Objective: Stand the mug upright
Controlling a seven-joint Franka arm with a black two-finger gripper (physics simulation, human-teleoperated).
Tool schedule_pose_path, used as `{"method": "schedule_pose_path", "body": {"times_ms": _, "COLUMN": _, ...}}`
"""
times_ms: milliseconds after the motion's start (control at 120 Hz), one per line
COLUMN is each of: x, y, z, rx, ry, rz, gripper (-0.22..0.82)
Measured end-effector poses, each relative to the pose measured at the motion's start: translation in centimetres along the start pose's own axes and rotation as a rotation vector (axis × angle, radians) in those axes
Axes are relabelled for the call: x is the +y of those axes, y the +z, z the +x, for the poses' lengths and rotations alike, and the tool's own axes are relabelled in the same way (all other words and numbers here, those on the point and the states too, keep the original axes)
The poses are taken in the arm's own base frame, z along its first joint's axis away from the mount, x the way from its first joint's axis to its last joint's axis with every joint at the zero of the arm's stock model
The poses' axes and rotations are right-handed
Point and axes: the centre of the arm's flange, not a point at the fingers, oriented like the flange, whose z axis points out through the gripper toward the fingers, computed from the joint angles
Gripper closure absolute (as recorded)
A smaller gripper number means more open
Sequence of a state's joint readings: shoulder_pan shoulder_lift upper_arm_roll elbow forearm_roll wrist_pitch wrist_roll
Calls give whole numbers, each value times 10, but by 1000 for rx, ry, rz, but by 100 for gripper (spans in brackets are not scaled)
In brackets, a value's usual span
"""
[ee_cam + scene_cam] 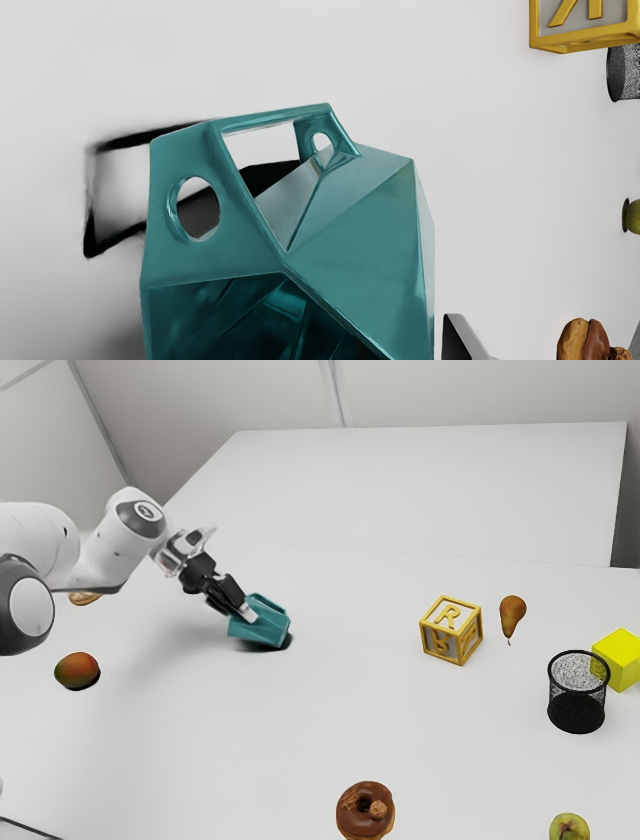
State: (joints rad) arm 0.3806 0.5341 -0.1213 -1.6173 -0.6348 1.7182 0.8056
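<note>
The teal faceted mug [259, 623] is tipped over on the table, not upright. At its side toward the exterior view's left is my gripper [243, 609], with a pale fingertip overlapping the mug in that view. From the wrist camera, the mug [360, 220] shows its dark mouth facing the hand and its angular handle, pierced by round holes, standing out over a shadow. One finger [462, 342] stands open just outside the mug's wall, a thin gap between them. The mug hides the other finger.
A yellow-framed letter block [451, 630], a pear [512, 616], a black mesh cup [577, 693] and a yellow cube [620, 658] stand toward the exterior view's right. A donut [365, 809] is near the bottom, a mango [77, 671] at the left.
</note>
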Motion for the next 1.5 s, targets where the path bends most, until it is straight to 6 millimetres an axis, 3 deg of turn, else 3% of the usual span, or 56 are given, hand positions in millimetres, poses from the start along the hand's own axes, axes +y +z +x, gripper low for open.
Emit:
{"method": "schedule_pose_path", "body": {"times_ms": 133, "x": 5, "y": -3, "z": 5, "rx": 5, "ry": 23, "rz": 5, "gripper": 70}}
{"method": "schedule_pose_path", "body": {"times_ms": 358, "x": 19, "y": -8, "z": 9, "rx": 2, "ry": 55, "rz": 27, "gripper": 76}}
{"method": "schedule_pose_path", "body": {"times_ms": 633, "x": 96, "y": -7, "z": 16, "rx": -71, "ry": 174, "rz": 214, "gripper": 77}}
{"method": "schedule_pose_path", "body": {"times_ms": 833, "x": 138, "y": 10, "z": 9, "rx": -166, "ry": 221, "rz": 430, "gripper": 78}}
{"method": "schedule_pose_path", "body": {"times_ms": 950, "x": 168, "y": 32, "z": 2, "rx": -227, "ry": 259, "rz": 568, "gripper": 78}}
{"method": "schedule_pose_path", "body": {"times_ms": 1167, "x": 181, "y": 56, "z": -9, "rx": -248, "ry": 255, "rz": 742, "gripper": 78}}
{"method": "schedule_pose_path", "body": {"times_ms": 1500, "x": 183, "y": 79, "z": -16, "rx": -233, "ry": 132, "rz": 783, "gripper": 78}}
